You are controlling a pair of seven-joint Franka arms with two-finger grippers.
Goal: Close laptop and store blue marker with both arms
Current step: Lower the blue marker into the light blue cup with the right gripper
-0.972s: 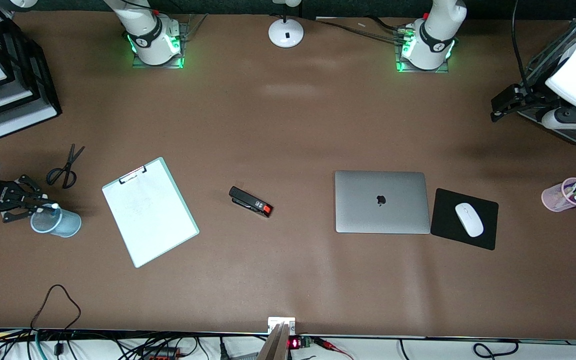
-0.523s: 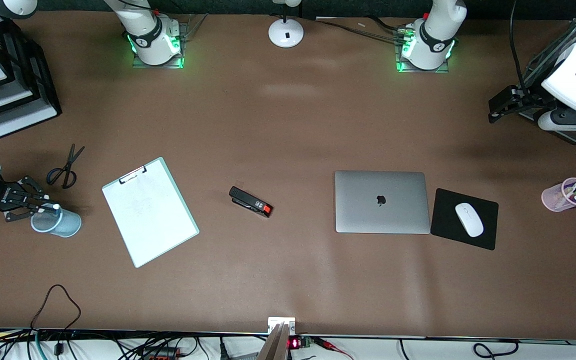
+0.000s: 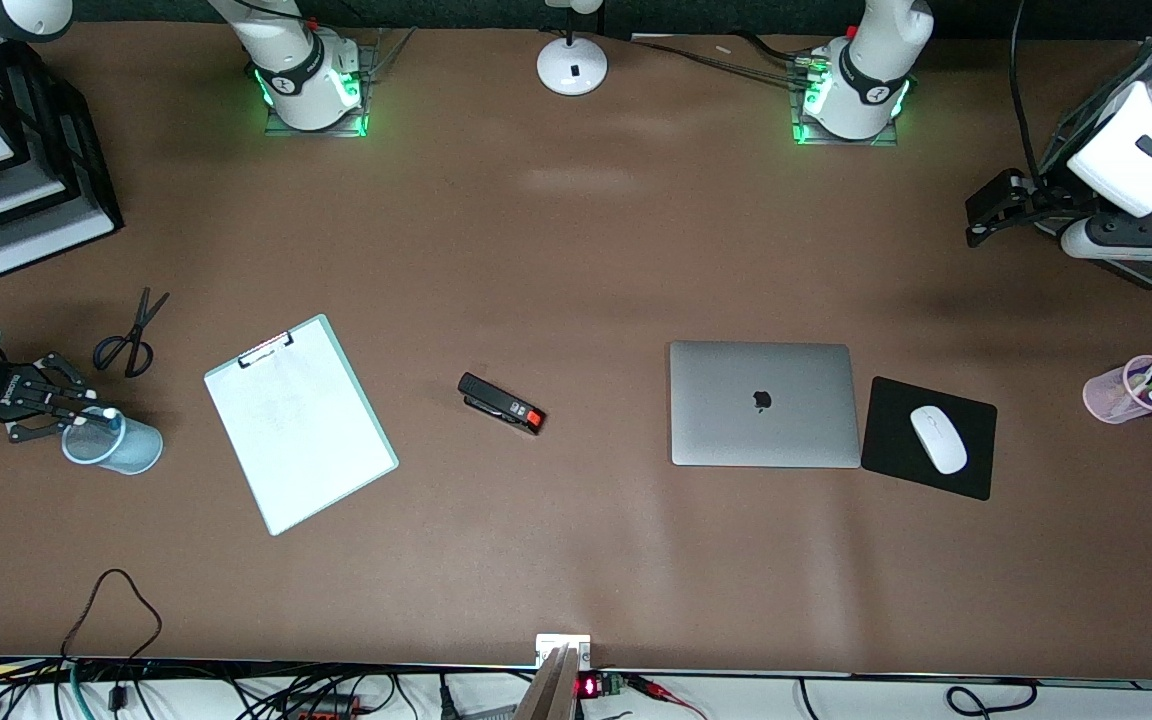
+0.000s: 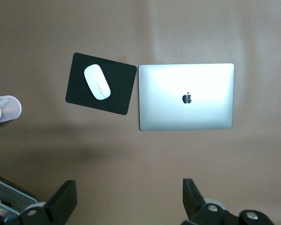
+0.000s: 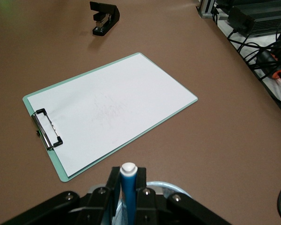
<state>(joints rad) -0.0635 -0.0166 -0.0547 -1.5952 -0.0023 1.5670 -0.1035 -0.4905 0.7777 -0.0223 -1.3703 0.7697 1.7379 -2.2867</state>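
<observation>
- Your right gripper (image 3: 86,418) is near the table (image 3: 576,250) edge at the right arm's end, over the rim of a pale blue cup (image 3: 116,447), fingers clamped on the blue marker (image 5: 129,187), which stands upright, white cap up.
- A clipboard (image 3: 298,422) and stapler (image 3: 501,403) lie mid-table.
- The laptop (image 3: 764,404) lies closed, just beside the mouse pad (image 3: 966,470).
- Your left gripper (image 3: 994,205) hangs near the left arm's end, fingers wide apart, holding nothing.

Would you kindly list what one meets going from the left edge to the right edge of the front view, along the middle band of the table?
right gripper → blue cup → clipboard → stapler → laptop → mouse pad → pink pen cup
</observation>
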